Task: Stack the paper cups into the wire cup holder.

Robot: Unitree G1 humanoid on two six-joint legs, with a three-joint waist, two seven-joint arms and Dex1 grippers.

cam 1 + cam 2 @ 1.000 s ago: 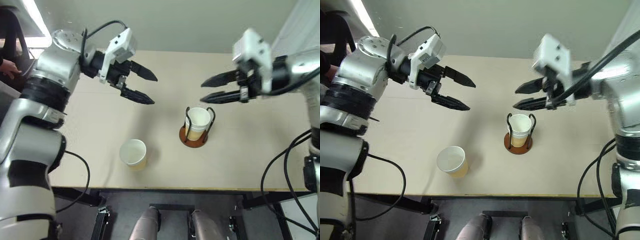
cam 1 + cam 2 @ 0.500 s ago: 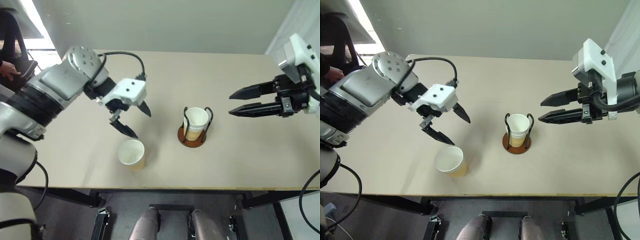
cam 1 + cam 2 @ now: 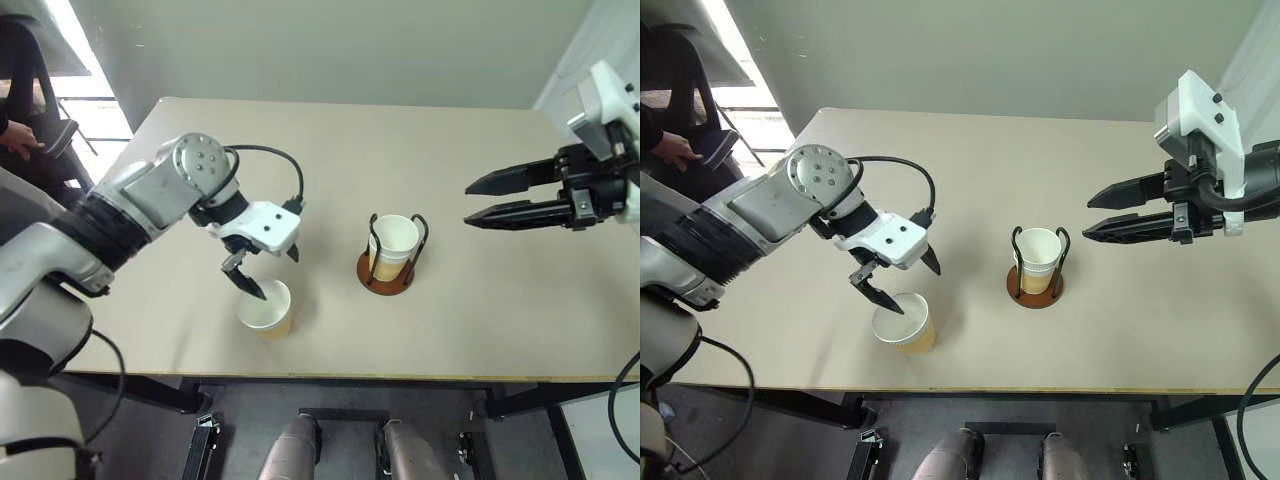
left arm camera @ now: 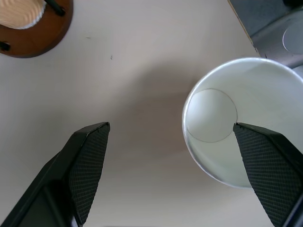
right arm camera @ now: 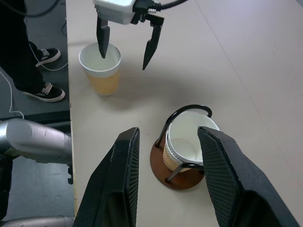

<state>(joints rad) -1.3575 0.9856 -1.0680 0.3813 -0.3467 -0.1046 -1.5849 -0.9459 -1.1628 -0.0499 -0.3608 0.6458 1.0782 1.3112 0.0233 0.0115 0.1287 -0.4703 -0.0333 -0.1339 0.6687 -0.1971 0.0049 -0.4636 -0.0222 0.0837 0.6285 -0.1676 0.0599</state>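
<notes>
A: Where was the left end effector [image 3: 898, 280], and how did its fingers stand?

B: Its two black fingers were spread wide apart and pointed steeply down over a lone tan-yellow tapered paper cup with a white inside [image 3: 904, 322]. One finger hung over the cup's mouth, the other outside the rim on the far side. The cup stood upright near the front edge of the pale beige worktop [image 3: 1060, 160]. Nothing was gripped.

A: And the rest?

B: Well apart to the right stood the wire cup holder, a reddish-brown disc with black wire loops [image 3: 1036, 285], with nested paper cups [image 3: 1039, 256] already inside. The right end effector [image 3: 1106, 213] hovered beyond it, fingers parted and empty.

A: How should the pick be done?

B: Probably lower until one finger is inside the wall and one outside, then close gently so the thin paper does not crush.

A: Any writing?

B: None could be read.
</notes>
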